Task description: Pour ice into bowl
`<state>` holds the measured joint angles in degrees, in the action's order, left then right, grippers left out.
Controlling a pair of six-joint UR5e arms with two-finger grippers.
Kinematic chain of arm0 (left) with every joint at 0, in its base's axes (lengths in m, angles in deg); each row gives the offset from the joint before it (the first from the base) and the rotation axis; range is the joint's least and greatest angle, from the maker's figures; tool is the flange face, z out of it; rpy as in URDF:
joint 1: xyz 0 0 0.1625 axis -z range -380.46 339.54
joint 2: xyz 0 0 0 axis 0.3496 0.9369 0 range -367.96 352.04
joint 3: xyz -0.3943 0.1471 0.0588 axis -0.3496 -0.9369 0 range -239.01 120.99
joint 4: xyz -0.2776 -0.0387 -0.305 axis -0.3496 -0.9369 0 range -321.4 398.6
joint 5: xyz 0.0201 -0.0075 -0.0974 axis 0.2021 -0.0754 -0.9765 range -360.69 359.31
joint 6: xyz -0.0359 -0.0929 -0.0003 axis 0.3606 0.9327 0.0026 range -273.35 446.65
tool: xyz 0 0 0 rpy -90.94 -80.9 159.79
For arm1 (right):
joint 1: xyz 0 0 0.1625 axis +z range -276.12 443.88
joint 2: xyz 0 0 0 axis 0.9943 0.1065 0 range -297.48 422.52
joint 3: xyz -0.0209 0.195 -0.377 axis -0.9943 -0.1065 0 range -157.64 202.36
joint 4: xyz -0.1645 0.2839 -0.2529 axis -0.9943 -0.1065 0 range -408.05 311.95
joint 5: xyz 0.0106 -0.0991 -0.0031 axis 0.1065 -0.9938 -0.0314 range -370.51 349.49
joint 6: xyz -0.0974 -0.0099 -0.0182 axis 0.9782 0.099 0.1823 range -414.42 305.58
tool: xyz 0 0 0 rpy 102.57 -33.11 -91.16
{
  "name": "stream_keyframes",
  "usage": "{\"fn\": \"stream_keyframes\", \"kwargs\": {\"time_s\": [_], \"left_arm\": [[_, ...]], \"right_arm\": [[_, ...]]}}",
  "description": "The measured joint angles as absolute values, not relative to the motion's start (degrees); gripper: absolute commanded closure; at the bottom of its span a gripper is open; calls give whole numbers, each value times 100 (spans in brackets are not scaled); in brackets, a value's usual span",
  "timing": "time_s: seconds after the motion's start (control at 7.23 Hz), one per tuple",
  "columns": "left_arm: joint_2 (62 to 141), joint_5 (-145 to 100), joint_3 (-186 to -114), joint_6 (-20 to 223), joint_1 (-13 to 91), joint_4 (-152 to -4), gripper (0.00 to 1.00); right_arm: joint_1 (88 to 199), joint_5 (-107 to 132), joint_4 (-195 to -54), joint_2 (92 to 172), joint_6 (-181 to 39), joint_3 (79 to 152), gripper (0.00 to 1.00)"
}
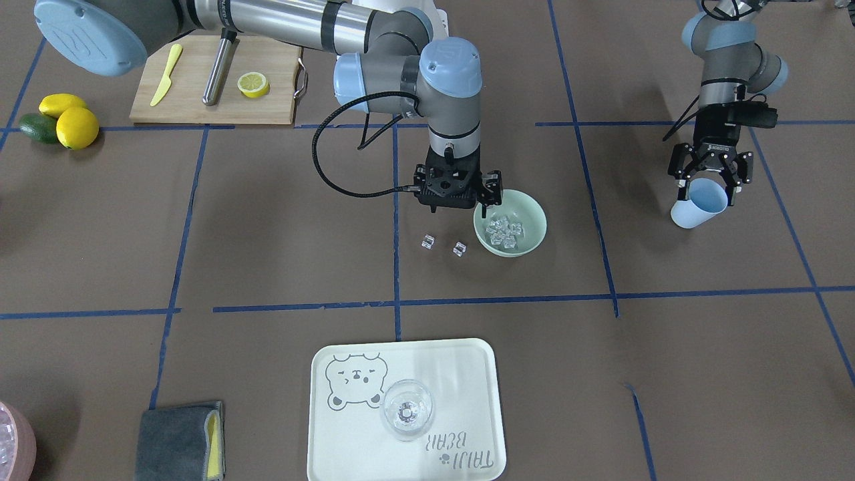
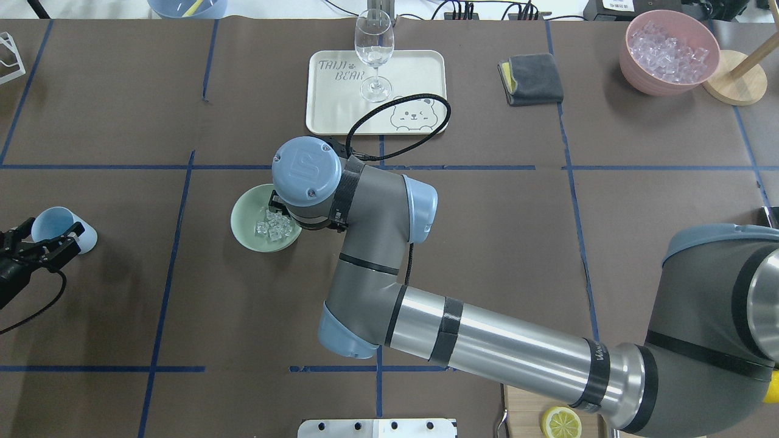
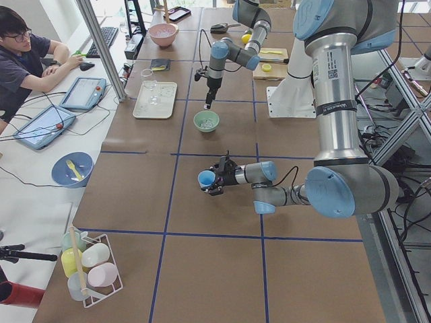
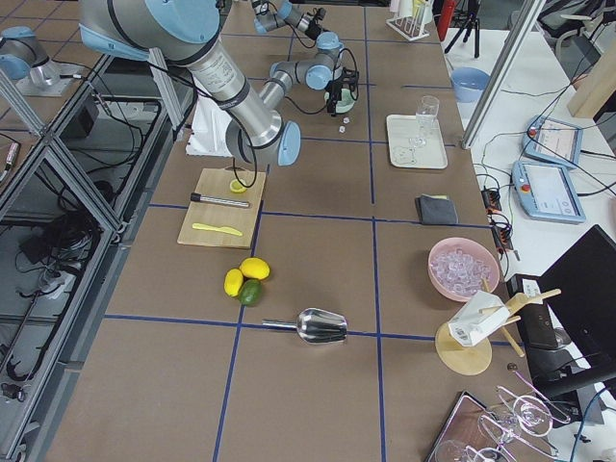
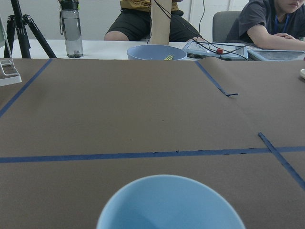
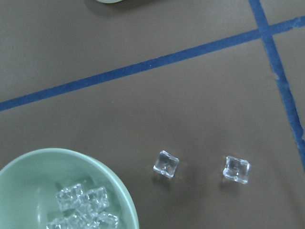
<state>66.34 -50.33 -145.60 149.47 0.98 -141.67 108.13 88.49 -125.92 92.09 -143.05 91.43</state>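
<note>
The mint-green bowl (image 1: 534,220) stands mid-table with several ice cubes (image 1: 504,230) in it. Two loose ice cubes (image 1: 427,242) (image 1: 459,249) lie on the table beside it. My right gripper (image 1: 457,210) hangs open and empty just above the table, at the bowl's rim, pointing down. The right wrist view shows the bowl (image 6: 28,171), its ice (image 6: 81,210) and the two loose cubes (image 6: 166,164) (image 6: 237,169). My left gripper (image 1: 708,190) is wide open around a light blue cup (image 1: 698,207), held tilted, far from the bowl. The cup (image 5: 171,205) looks empty.
A white tray (image 1: 454,374) with a wine glass (image 1: 406,409) sits beyond the bowl. A grey cloth (image 1: 180,441) and a pink bowl of ice (image 2: 669,52) are further out. A cutting board (image 1: 200,100), lemons (image 1: 77,127) and a metal scoop (image 4: 322,325) are on my right.
</note>
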Motion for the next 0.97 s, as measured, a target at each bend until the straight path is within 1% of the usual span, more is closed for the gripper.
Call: {"fn": "stream_keyframes", "kwargs": {"time_s": [0.14,0.28,0.41,0.55,0.97], "left_arm": [[6604,-5034,-14582,14943,98,-14167,0],[6593,-5037,-14592,14941,98,-14166,0],[6577,-5047,-14610,14941,101,-14166,0],[6518,-5089,-14679,14940,107,-14164,0],[6144,-5330,-15128,14861,206,-14105,0]], "right_arm": [[10792,8820,-12430,9088,-14319,8864,1],[10768,8808,-12359,9009,-14324,8677,29],[10745,8804,-12333,8973,-14329,8573,96],[10724,8803,-12324,8955,-14331,8516,100],[10679,8827,-12312,8903,-14285,8487,100]]}}
